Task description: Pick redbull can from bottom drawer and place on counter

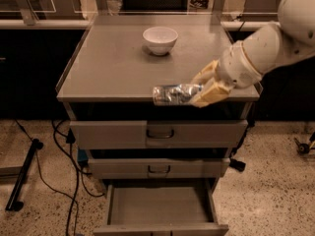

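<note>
My gripper (199, 88) with pale yellow fingers (209, 95) is shut on the redbull can (175, 94), a slim shiny silver can held lying sideways. It hangs over the front edge of the counter (108, 63), right of the middle. The white arm comes in from the upper right. The bottom drawer (160, 208) is pulled open below and shows a bare grey floor.
A white bowl (160, 39) stands on the back of the counter. Two upper drawers (157, 132) with dark loop handles are shut. Black cables (59, 161) and a dark stand leg (22, 176) lie on the speckled floor at the left. A pale ledge with glass panels (44, 4) runs behind.
</note>
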`<state>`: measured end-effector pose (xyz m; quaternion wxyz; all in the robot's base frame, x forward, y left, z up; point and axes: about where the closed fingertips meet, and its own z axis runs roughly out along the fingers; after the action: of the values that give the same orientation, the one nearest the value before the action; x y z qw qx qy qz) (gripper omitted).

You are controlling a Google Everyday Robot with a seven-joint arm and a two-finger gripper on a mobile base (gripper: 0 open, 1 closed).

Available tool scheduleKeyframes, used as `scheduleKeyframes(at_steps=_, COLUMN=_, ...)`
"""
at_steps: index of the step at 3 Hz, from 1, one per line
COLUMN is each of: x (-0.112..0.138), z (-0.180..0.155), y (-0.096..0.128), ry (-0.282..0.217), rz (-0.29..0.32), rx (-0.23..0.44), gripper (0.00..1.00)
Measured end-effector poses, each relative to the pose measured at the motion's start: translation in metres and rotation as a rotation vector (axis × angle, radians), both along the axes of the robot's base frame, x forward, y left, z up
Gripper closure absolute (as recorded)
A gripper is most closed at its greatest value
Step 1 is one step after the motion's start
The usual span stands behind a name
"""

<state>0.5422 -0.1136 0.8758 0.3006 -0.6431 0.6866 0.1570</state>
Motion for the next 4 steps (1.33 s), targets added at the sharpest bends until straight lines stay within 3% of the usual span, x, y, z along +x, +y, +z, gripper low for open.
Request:
scheduleKeyframes(at_steps=1, x=0.037, z=0.028, y=0.005, ry=-0.107, rz=-0.001, rx=-0.029, gripper=1.00)
scheduleKeyframes(at_steps=2, x=0.069, z=0.031, y=0.015, ry=-0.164, rz=0.001, rx=-0.025, gripper=1.00)
scheduleKeyframes(at_steps=3, x=0.095, z=0.021, y=0.028, ry=-0.162, rz=0.000, rx=0.013, gripper=1.00)
scheduleKeyframes(at_steps=4, x=0.115, z=0.004, y=0.037, ry=-0.121, rz=-0.014, rx=0.072, gripper=1.00)
